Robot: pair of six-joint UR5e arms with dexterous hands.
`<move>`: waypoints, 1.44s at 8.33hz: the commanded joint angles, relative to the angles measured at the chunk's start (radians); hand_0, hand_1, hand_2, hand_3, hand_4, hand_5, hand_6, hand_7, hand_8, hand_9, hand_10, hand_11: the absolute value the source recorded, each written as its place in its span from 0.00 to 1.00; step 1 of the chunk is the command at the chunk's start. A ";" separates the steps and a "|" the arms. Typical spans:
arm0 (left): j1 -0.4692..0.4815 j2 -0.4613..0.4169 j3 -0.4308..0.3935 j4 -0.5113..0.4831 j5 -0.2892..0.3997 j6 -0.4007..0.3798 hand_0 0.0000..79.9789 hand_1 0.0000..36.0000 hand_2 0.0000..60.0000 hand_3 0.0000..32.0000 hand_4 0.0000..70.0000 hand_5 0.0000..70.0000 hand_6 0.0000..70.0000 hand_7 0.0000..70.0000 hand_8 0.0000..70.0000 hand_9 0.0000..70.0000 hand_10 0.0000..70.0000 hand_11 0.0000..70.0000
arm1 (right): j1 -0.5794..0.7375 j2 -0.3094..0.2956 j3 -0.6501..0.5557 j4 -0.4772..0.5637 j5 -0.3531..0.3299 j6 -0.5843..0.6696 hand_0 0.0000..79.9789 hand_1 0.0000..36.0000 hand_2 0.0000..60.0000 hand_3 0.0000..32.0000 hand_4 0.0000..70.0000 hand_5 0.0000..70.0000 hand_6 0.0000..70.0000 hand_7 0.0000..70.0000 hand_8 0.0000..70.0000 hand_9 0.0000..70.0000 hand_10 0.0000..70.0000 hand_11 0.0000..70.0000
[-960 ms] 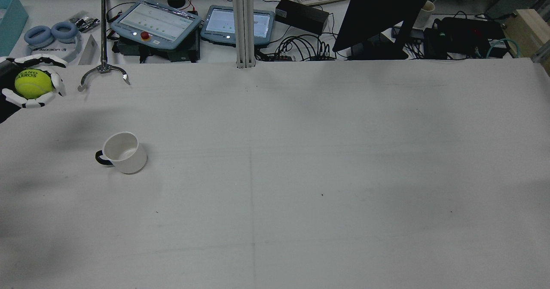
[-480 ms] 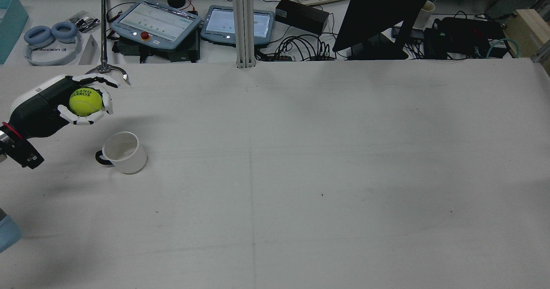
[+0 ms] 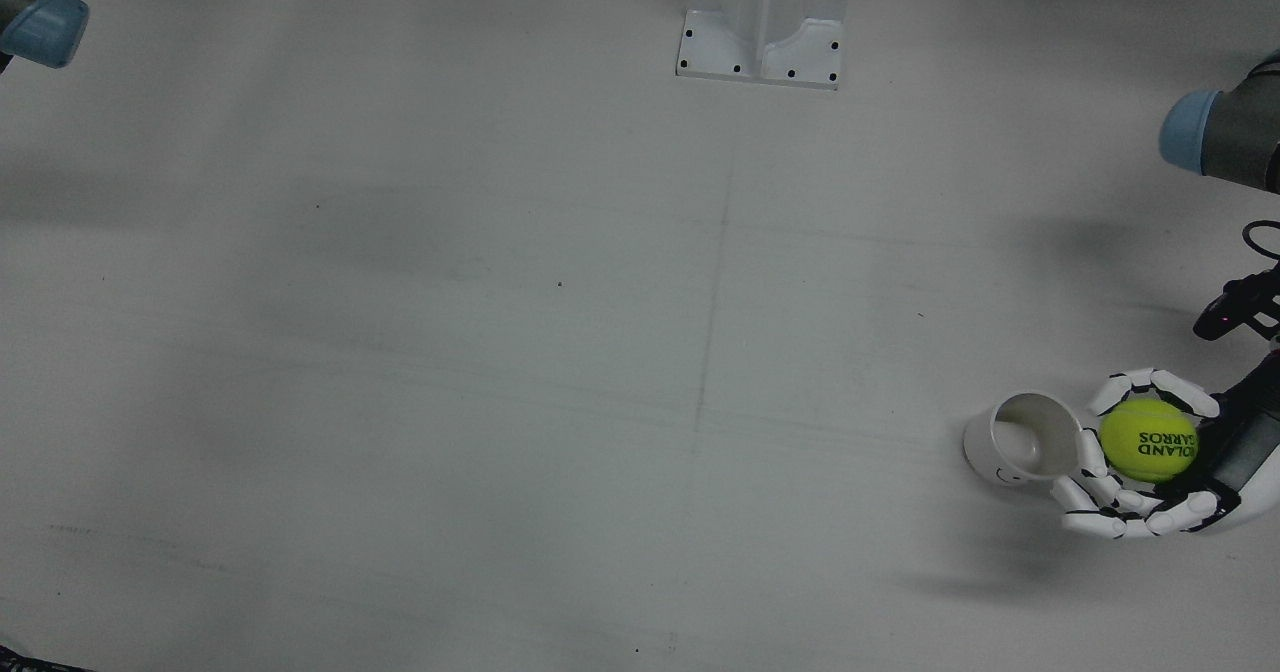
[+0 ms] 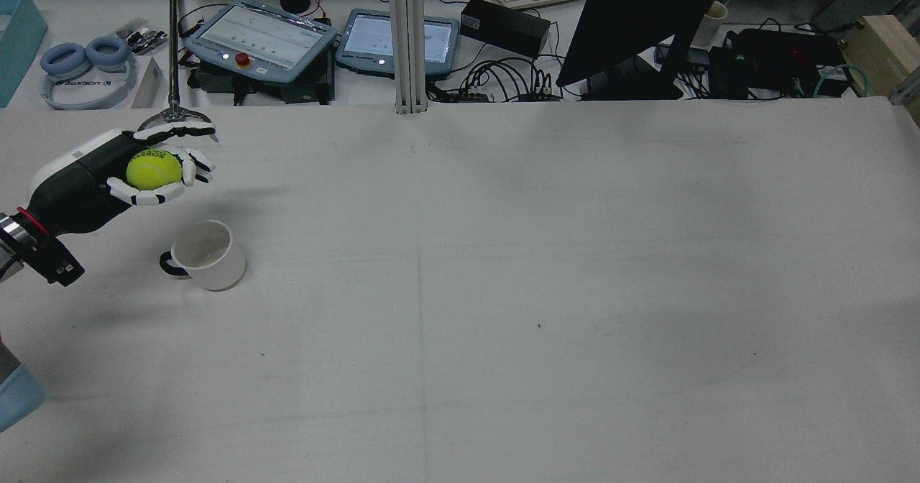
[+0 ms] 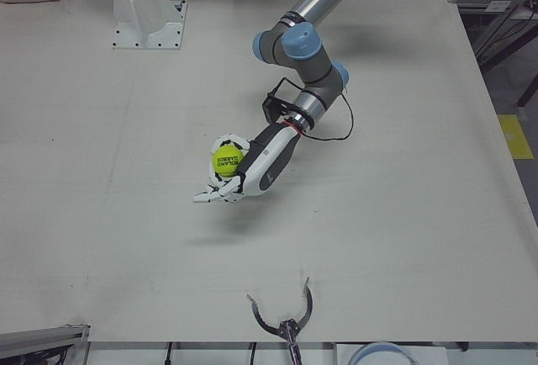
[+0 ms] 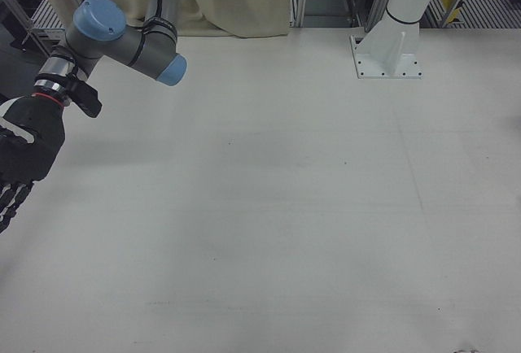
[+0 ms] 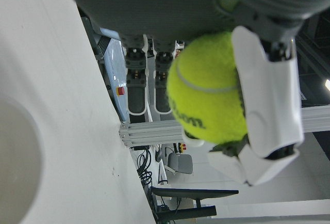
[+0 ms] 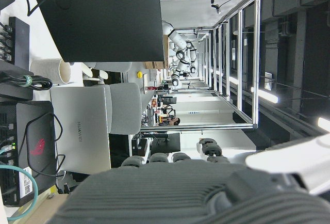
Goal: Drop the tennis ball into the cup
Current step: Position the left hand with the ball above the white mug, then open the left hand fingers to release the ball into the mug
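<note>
My left hand (image 4: 136, 170) is shut on the yellow-green tennis ball (image 4: 154, 169) and holds it in the air, just behind and left of the white cup (image 4: 205, 254) in the rear view. The cup stands upright on the table, black handle to its left. In the front view the ball (image 3: 1148, 440) sits right beside the cup's rim (image 3: 1025, 440), with the fingers (image 3: 1100, 512) curled round it. The left-front view shows the hand (image 5: 252, 170) and ball (image 5: 226, 160); the cup is hidden there. The left hand view shows the ball (image 7: 209, 87) and the cup's rim (image 7: 15, 167). My right hand (image 6: 20, 154) hangs open and empty at the right-front view's left edge.
A metal claw stand (image 4: 173, 113) stands at the table's far edge just behind my left hand; it also shows in the left-front view (image 5: 282, 319). Tablets (image 4: 262, 37), headphones (image 4: 83, 62) and cables lie beyond that edge. A white post base (image 3: 760, 17) is bolted near the table's opposite edge.
My left hand has carried the ball from the table's left edge in toward the cup, then a little further right. Its fingers now look slightly more spread. The cup has not moved.
</note>
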 commanded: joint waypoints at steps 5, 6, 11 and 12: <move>0.039 0.004 0.004 -0.013 -0.002 0.015 0.65 0.68 0.74 0.00 0.24 0.24 0.70 0.29 0.26 0.22 0.31 0.47 | 0.000 0.000 0.000 0.000 0.000 0.000 0.00 0.00 0.00 0.00 0.00 0.00 0.00 0.00 0.00 0.00 0.00 0.00; 0.040 0.004 0.004 -0.013 -0.002 0.015 0.65 0.65 0.68 0.00 0.22 0.23 0.67 0.29 0.25 0.21 0.30 0.47 | 0.000 0.000 0.000 0.000 0.000 0.000 0.00 0.00 0.00 0.00 0.00 0.00 0.00 0.00 0.00 0.00 0.00 0.00; 0.039 0.016 0.005 -0.018 0.005 0.009 0.66 0.62 0.44 0.00 0.17 0.20 0.51 0.30 0.21 0.20 0.27 0.42 | 0.000 0.000 0.000 0.000 0.000 0.000 0.00 0.00 0.00 0.00 0.00 0.00 0.00 0.00 0.00 0.00 0.00 0.00; 0.034 0.015 -0.002 -0.018 0.006 -0.004 0.69 0.68 0.46 0.00 0.17 0.22 0.58 0.30 0.23 0.20 0.28 0.44 | 0.000 0.000 0.000 0.000 0.000 0.000 0.00 0.00 0.00 0.00 0.00 0.00 0.00 0.00 0.00 0.00 0.00 0.00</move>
